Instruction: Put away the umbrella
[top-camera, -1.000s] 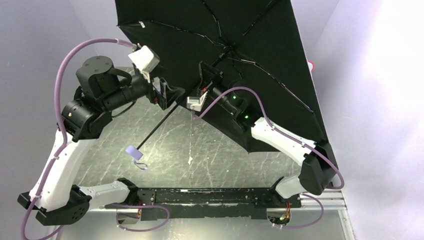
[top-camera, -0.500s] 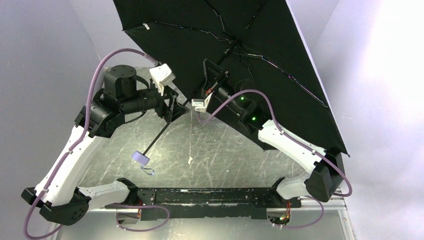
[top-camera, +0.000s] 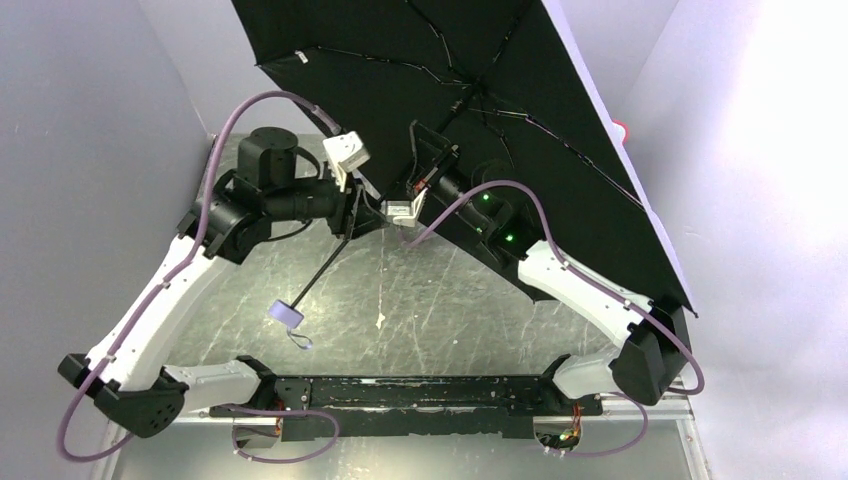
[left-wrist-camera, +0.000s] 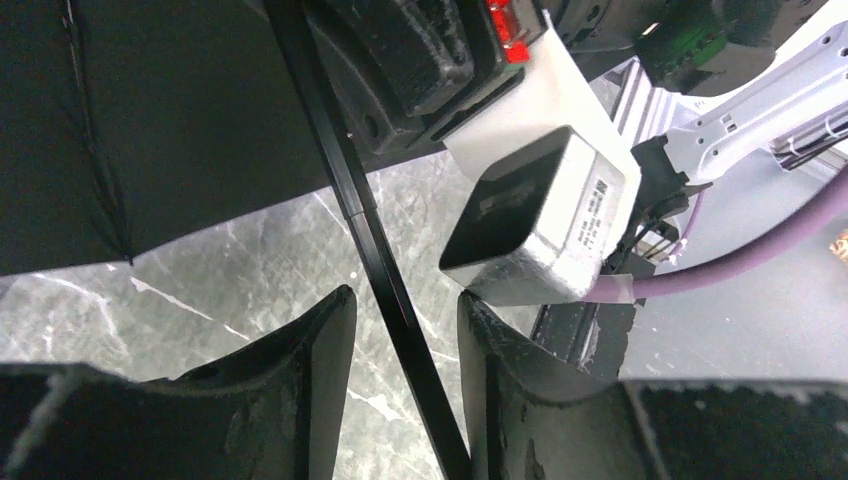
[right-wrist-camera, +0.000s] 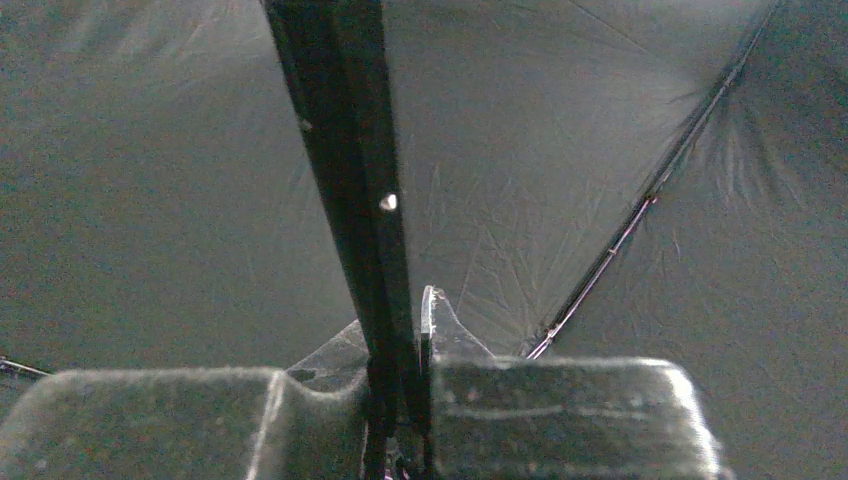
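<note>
Top external view shows the umbrella (top-camera: 560, 120) open and held off the tabletop (top-camera: 430, 300), its black inner lining turned toward the camera and filling the upper right of the scene, with a sliver of pale lavender fabric along its right edge. The black shaft (top-camera: 325, 265) slants down and to the left from the hub to the pale handle (top-camera: 287, 315), which hangs well above the tabletop with a small strap (top-camera: 302, 340) below it. The left gripper (top-camera: 352, 215) sits about midway along the shaft, and the right gripper (top-camera: 432, 155) sits higher up, nearer the hub and under the canopy. In the left wrist view the two fingers (left-wrist-camera: 310, 370) stand apart on either side of the shaft, with a gap showing on both sides, so they surround it without pinching; the other arm's grey camera box (left-wrist-camera: 540, 220) is just beside them. In the right wrist view that gripper is clamped on the shaft, pads pressed against it from both sides, with thin metal ribs (right-wrist-camera: 640, 210) fanning across the lining beyond.
</note>
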